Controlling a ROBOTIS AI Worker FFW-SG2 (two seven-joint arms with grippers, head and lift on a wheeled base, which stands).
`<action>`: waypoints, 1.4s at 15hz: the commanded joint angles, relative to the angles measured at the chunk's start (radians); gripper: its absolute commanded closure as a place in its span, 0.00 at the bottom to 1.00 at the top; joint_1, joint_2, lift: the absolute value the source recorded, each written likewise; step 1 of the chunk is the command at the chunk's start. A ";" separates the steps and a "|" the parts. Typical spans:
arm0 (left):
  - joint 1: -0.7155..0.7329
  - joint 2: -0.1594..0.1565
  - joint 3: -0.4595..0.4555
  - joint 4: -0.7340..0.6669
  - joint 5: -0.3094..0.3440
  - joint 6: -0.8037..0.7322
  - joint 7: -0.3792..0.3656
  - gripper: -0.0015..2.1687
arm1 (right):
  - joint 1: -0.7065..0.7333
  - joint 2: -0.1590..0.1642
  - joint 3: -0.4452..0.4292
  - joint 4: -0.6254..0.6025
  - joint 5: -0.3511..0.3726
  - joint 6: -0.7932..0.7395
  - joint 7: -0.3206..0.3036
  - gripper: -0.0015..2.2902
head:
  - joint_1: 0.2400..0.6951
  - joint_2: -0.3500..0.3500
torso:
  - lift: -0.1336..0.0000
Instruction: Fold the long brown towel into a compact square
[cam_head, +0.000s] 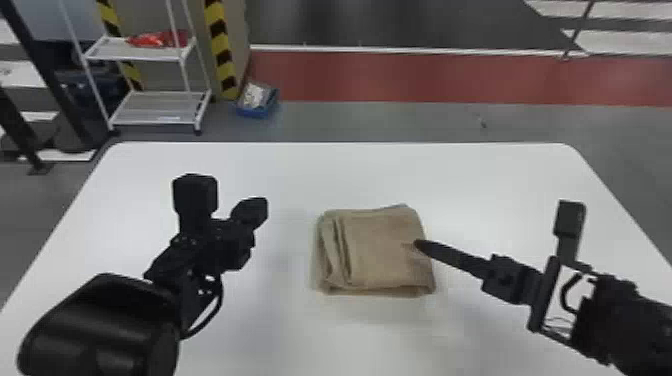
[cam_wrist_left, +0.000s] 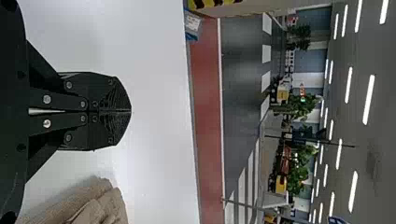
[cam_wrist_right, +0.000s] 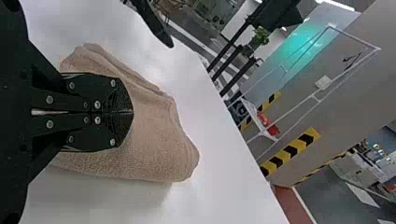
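Our left arm (cam_head: 100, 330) comes in low at the near side, and its gripper (cam_wrist_left: 130, 111) hangs to the left of the cloth, well apart from it, fingers together on nothing; we likely park it there to leave the work to the other side. On the white table (cam_head: 500, 170), near the middle, the brown towel (cam_head: 382, 250) lies flat as a thick, roughly square stack, with at least 2 folded ridges along its left side and a slightly uneven right edge. Our right gripper (cam_head: 418, 244) reaches in from the right, tips together over that edge, with no cloth visible between them; whether they touch, we cannot tell. We probably hold them like this to press or nudge the layers rather than pinch them. Folding looks nearly finished, so we judge that light tidying is enough: pushing too hard might slide the stack or loosen the ridges.
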 joint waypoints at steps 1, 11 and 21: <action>0.010 0.008 0.007 0.000 0.004 -0.003 -0.001 0.67 | 0.055 0.001 -0.025 -0.128 -0.059 0.093 0.000 0.89 | 1.00 0.49 | 0.07; 0.005 0.008 0.058 0.001 0.050 -0.003 0.007 0.17 | 0.235 0.001 -0.002 -0.297 0.020 0.145 -0.049 0.89 | 1.00 0.54 | 0.07; 0.019 0.028 0.079 0.004 0.056 -0.027 -0.004 0.17 | -0.063 0.001 0.050 0.045 0.152 0.136 -0.102 0.89 | 1.00 0.53 | 0.07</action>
